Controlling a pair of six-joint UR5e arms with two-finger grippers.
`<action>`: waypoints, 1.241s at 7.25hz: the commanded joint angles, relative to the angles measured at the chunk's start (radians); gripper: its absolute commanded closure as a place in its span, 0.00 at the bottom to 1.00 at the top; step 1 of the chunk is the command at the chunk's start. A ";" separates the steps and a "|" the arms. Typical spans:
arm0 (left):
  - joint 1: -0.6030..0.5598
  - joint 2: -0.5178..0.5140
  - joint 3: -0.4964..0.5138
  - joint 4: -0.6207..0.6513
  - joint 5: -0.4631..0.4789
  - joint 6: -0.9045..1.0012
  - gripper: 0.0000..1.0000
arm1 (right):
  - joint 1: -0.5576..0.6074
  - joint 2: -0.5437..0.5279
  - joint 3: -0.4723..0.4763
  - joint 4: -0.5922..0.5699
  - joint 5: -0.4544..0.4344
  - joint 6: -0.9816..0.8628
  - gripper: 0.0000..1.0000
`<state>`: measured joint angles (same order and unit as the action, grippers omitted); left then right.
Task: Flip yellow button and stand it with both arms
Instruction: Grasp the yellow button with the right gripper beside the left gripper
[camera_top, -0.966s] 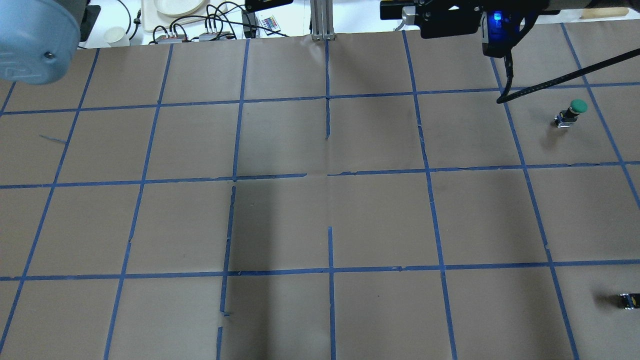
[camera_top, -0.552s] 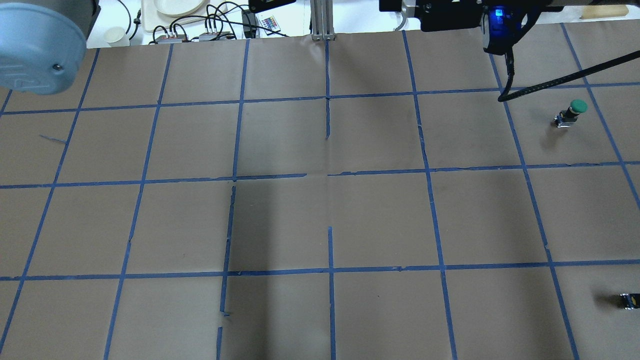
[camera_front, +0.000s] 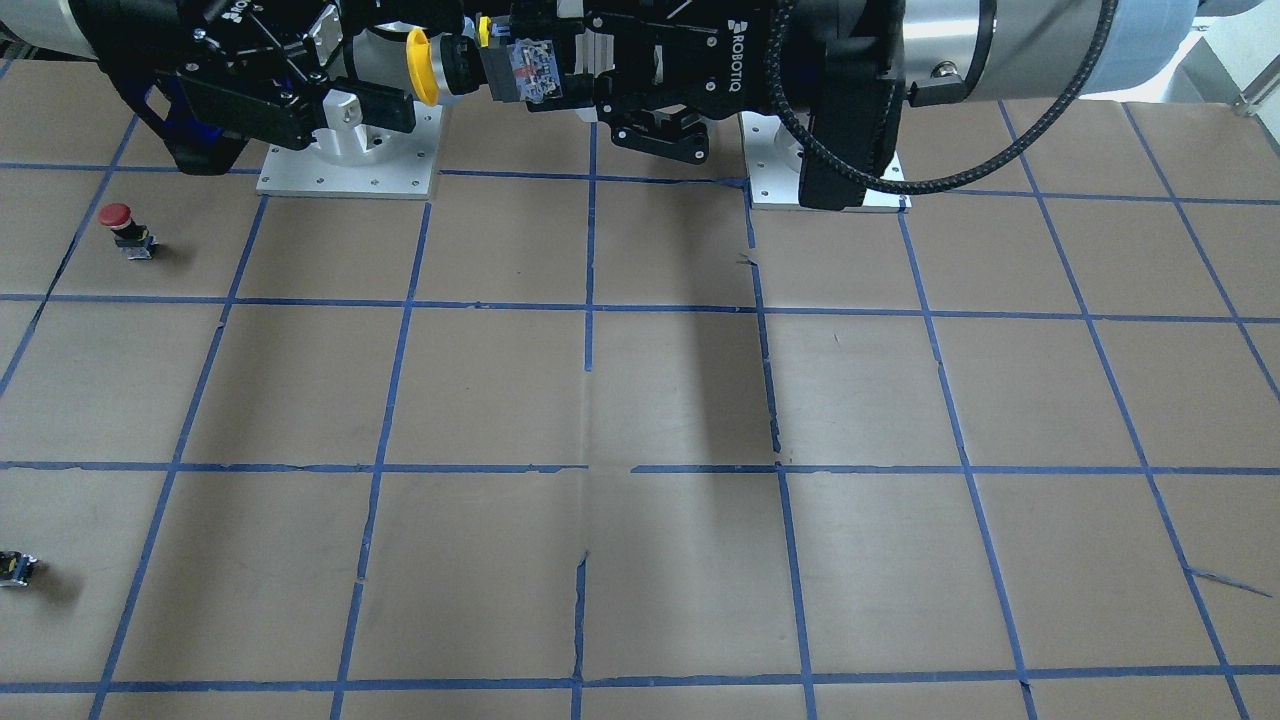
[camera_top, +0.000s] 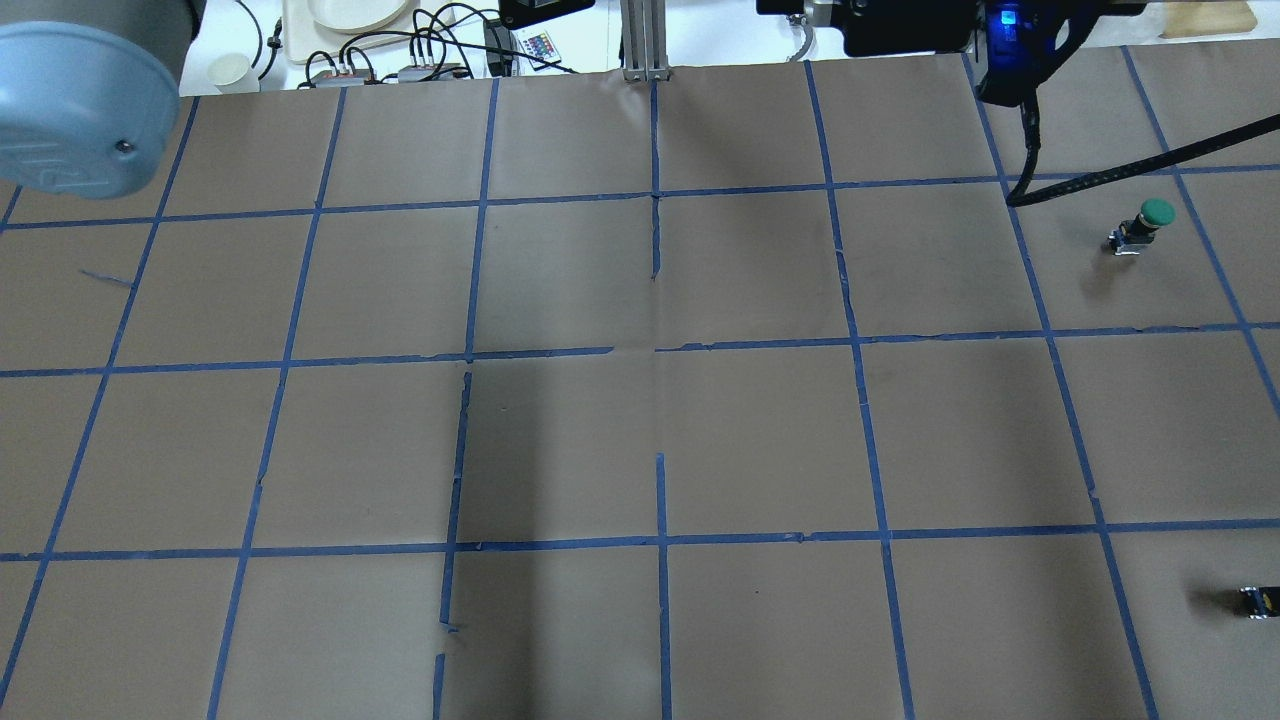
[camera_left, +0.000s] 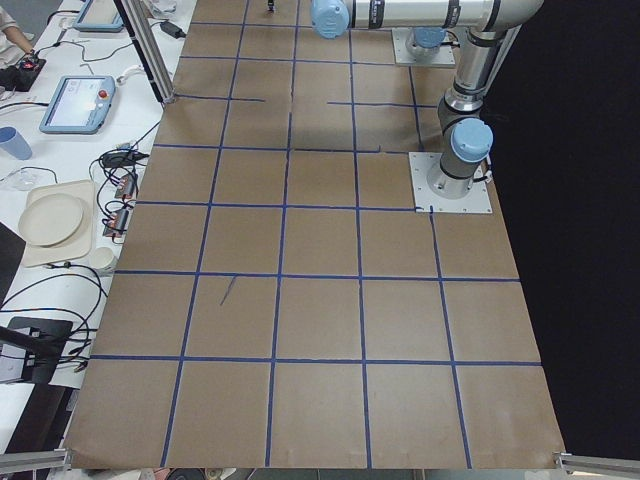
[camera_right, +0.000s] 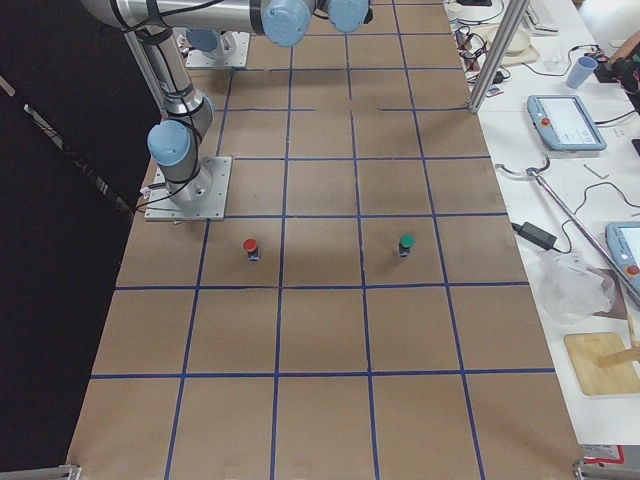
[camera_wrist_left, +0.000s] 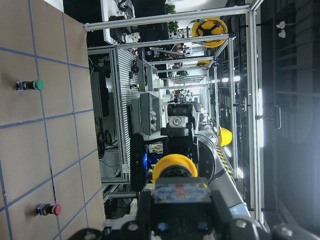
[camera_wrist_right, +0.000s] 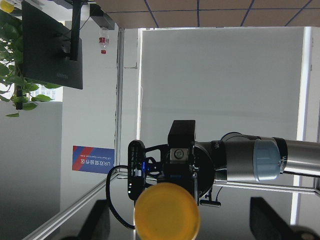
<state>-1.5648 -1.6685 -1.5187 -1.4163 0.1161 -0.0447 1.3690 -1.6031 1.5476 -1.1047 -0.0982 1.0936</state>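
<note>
The yellow button is held sideways, high above the table near the robot's base. In the front-facing view its yellow cap (camera_front: 421, 65) points toward my right gripper (camera_front: 392, 72), and its grey contact block (camera_front: 522, 72) sits in my left gripper (camera_front: 525, 78), which is shut on it. The left wrist view shows the button (camera_wrist_left: 176, 170) between my left fingers (camera_wrist_left: 146, 216). The right wrist view shows the cap (camera_wrist_right: 167, 212) face-on, close, with the right jaws spread wide on either side and not touching it.
A red-capped button (camera_front: 118, 216) and a green-capped button (camera_top: 1150, 216) stand on the brown gridded table (camera_top: 640, 440); both show in the exterior right view. Cables and plates lie beyond the far edge.
In the overhead view the right wrist with its blue light has shifted a little right and toward the top edge. The left arm's blue joint cap has shifted slightly right.
</note>
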 joint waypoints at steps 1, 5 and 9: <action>0.000 0.001 -0.001 0.002 0.000 -0.001 0.91 | -0.001 0.002 0.000 0.000 0.024 0.000 0.49; 0.000 0.001 -0.001 0.002 -0.001 -0.009 0.88 | -0.001 0.003 0.002 -0.001 0.026 0.000 0.89; 0.000 0.007 0.000 0.002 0.010 -0.055 0.01 | -0.005 0.006 0.000 -0.001 0.037 0.002 0.92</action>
<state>-1.5656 -1.6620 -1.5200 -1.4155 0.1236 -0.0784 1.3665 -1.5984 1.5491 -1.1056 -0.0635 1.0941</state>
